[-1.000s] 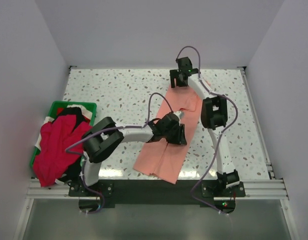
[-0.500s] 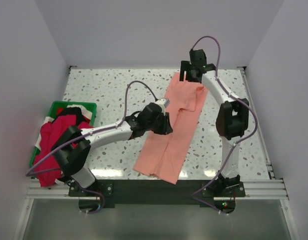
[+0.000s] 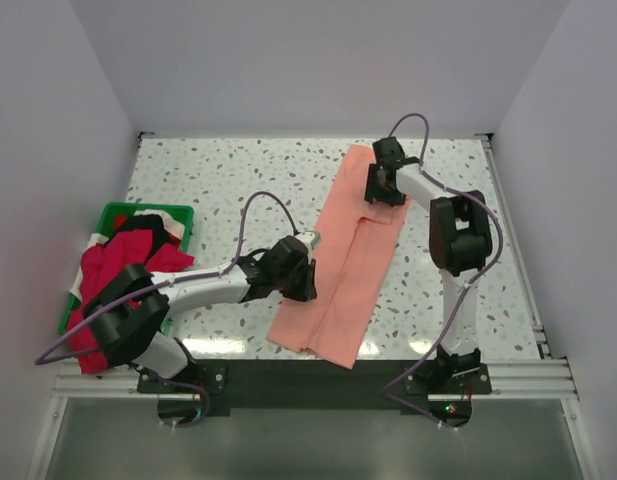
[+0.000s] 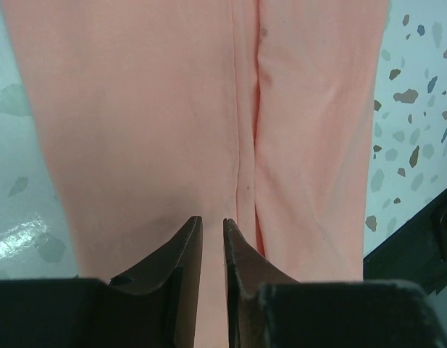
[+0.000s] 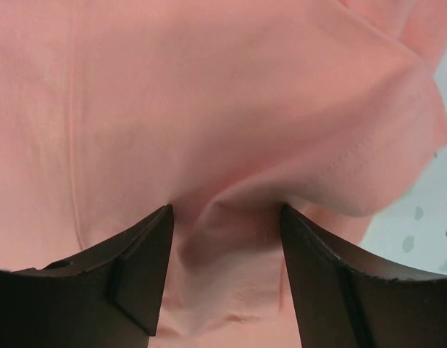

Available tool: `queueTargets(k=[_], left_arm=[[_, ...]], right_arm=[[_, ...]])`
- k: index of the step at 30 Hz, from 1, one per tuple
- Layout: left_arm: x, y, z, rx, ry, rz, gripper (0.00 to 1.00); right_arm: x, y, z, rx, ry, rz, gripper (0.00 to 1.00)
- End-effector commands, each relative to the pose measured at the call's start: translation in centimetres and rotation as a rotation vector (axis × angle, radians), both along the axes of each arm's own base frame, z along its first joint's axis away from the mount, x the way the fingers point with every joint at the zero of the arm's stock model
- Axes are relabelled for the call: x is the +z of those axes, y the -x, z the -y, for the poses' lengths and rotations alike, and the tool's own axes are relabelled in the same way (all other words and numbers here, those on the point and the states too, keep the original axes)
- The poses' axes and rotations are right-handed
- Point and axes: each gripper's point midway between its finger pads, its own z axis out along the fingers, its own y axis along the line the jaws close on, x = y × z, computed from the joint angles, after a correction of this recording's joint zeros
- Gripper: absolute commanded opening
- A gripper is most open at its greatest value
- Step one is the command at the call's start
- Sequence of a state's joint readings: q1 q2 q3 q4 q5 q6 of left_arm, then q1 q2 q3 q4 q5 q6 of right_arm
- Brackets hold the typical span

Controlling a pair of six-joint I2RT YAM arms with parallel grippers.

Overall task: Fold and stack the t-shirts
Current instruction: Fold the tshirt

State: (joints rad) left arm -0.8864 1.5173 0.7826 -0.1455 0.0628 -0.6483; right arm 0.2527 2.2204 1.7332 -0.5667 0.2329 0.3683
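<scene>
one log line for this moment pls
task: fold pink trousers | left gripper: shut, over their seam | right gripper: open, cloth puckered between jaws | red shirt: draped over bin

Inventory, by kind:

- Speckled surface (image 3: 238, 180): one.
- Arms: two, the left arm (image 3: 203, 288) and the right arm (image 3: 458, 240).
- Grippers: two, the left gripper (image 4: 212, 235) and the right gripper (image 5: 227, 217).
- Fingers (image 4: 172, 254): two on each gripper, four in all.
- Salmon-pink trousers: one pair.
- Crimson red t-shirt (image 3: 103, 300): one.
- Black cloth (image 3: 143, 228) and white cloth (image 3: 148, 212): bundled together, number of pieces cannot be told.
- Green bin (image 3: 113, 210): one.
</scene>
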Motion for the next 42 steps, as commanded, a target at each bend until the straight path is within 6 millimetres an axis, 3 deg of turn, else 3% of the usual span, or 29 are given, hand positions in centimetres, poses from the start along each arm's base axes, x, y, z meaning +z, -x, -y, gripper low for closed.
queueTargets(k=[1,3,5,9,14,18,19,20,21,22,23,27,29,30,33,34,36,37,38,39,40,41,42], left_arm=[[1.1,-0.1,-0.1,-0.015,0.027,0.056,0.22],[0.7,0.2,-0.5,-0.012,0.019,0.051,0.22],[0.2,0.4,-0.7,-0.011,0.010,0.042,0.22],[-0.8,0.9,-0.9,-0.004,-0.001,0.013,0.22],[-1.7,1.0,-0.7,0.019,0.006,-0.016,0.22],[-2.5,0.5,0.7,0.038,0.036,-0.051,0.22],[-2.4,0.1,1.5,0.038,0.063,-0.047,0.22],[-3.2,0.1,1.8,0.041,0.055,-0.068,0.22],[-2.8,-0.7,2.7,0.052,0.080,-0.062,0.22],[-3.0,-1.0,3.1,0.057,0.082,-0.065,0.22],[-3.9,-1.3,3.4,0.064,0.070,-0.082,0.22],[-2.4,-3.6,5.8,0.080,0.120,-0.072,0.23],[-1.1,-4.6,6.2,0.090,0.136,-0.042,0.24],[-0.8,-4.8,6.0,0.086,0.128,-0.038,0.25],[0.8,-5.5,5.4,0.096,0.134,0.006,0.28],[1.6,-5.5,4.6,0.105,0.129,0.010,0.28],[1.9,-5.1,3.7,0.100,0.117,0.017,0.31],[2.9,-5.3,3.2,0.105,0.125,0.039,0.32],[2.7,-4.9,2.6,0.108,0.111,0.038,0.33],[2.7,-4.6,2.1,0.108,0.103,0.037,0.36],[3.4,-4.3,1.8,0.106,0.114,0.044,0.37],[2.7,-3.6,1.2,0.105,0.103,0.029,0.39],[2.7,-3.2,1.0,0.101,0.107,0.021,0.43]], right_arm=[[1.9,1.6,1.6,-0.087,-0.018,0.044,0.64],[2.7,2.0,1.5,-0.103,-0.052,0.069,0.64],[2.0,2.8,1.1,-0.099,-0.109,0.051,0.64],[1.5,2.5,0.8,-0.092,-0.130,0.028,0.63],[0.2,0.2,0.4,-0.078,-0.118,0.017,0.62],[-1.7,-1.5,-0.1,-0.033,-0.097,-0.035,0.61],[-0.7,-3.1,-0.6,-0.020,-0.104,0.000,0.61],[-2.4,-3.5,-0.6,-0.011,-0.097,-0.023,0.61],[-2.4,-4.0,-0.8,0.012,-0.098,-0.026,0.61],[-1.3,-5.8,-1.3,0.026,-0.106,0.019,0.62],[-2.4,-6.2,-1.5,0.036,-0.110,0.006,0.62],[-0.1,-8.7,-2.6,0.079,-0.140,0.066,0.69],[2.3,-9.5,-2.8,0.091,-0.147,0.112,0.75],[4.4,-9.6,-2.7,0.092,-0.148,0.146,0.77],[7.5,-8.8,-2.2,0.087,-0.139,0.186,0.84],[10.1,-7.9,-1.9,0.081,-0.137,0.215,0.86],[11.1,-6.1,-1.3,0.057,-0.134,0.208,0.87],[13.8,-5.1,-1.1,0.053,-0.145,0.247,0.87],[14.7,-4.1,-0.7,0.023,-0.151,0.254,0.86],[15.3,-3.1,-0.8,0.020,-0.164,0.258,0.86],[16.0,-0.6,-0.5,0.021,-0.175,0.249,0.85],[16.0,0.8,-0.4,-0.005,-0.187,0.242,0.84],[12.8,3.5,0.0,-0.019,-0.184,0.168,0.83]])
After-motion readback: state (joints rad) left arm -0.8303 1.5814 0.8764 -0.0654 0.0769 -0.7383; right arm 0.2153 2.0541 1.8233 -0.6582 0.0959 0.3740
